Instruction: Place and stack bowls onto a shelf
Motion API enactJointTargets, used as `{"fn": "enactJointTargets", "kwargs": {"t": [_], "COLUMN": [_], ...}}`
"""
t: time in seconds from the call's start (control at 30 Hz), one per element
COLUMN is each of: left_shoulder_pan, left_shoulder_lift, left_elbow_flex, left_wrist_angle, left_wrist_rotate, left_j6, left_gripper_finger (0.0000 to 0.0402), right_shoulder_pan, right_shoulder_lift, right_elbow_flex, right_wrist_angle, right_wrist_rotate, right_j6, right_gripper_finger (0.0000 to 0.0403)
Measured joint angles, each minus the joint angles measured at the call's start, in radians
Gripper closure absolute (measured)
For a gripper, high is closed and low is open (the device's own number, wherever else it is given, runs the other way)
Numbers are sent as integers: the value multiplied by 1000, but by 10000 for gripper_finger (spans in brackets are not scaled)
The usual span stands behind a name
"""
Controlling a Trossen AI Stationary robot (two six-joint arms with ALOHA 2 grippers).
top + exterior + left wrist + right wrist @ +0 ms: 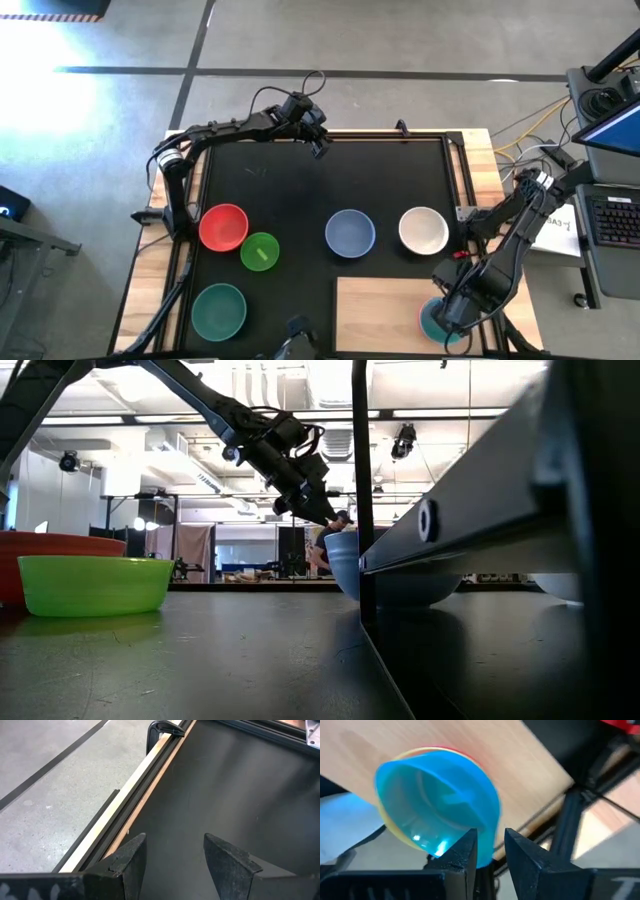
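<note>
- Black mat [300, 200] covers most of the table; the wooden shelf [385, 310] lies at its near edge, directly under and beside the right claw [445, 315].
- Right claw sits low over the shelf's right end. In the right wrist view its fingers [465, 852] stand apart around the rim of the blue bowl [437, 817]: not clenched on it.
- Key relation: the blue bowl lies straight ahead of the right claw, tilted, its open mouth facing the wrist. Yellow and red-pink rims peek out behind it, so it looks nested on a stack already on the shelf. Judgement: the coming move is to settle it level.
- Right arm is plainly the nearer one to the shelf. Left claw [318, 135] hovers well away over the far edge of the mat, fingers [227, 862] spread apart, holding nothing.
- Count on the mat, all well to the left of the right claw: five loose bowls.
  - Larger: red bowl [223, 227], teal bowl [219, 310], periwinkle bowl [350, 232], white bowl [423, 230] (nearest the right claw).
  - Smaller: green bowl [260, 251], touching or just beside the red one.
- Count at the shelf: one stack; blue certain, two more rims suggested.
- Arms: two. Shelves: one.
</note>
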Motion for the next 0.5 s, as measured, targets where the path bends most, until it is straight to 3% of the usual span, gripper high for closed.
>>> {"fn": "enactJointTargets", "kwargs": {"t": [0.3, 0.5], "left_shoulder_pan": [0, 0], "left_shoulder_lift": [0, 0], "left_elbow_flex": [0, 0], "left_wrist_angle": [0, 0], "left_wrist_rotate": [0, 0], "left_j6": [0, 5], "left_gripper_finger": [223, 223], "right_shoulder_pan": [0, 0], "right_shoulder_lift": [6, 39], "right_elbow_flex": [-22, -56], "right_wrist_angle": [3, 18], "right_wrist_rotate": [130, 122], "right_j6": [-8, -72], "right_gripper_finger": [300, 320]}}
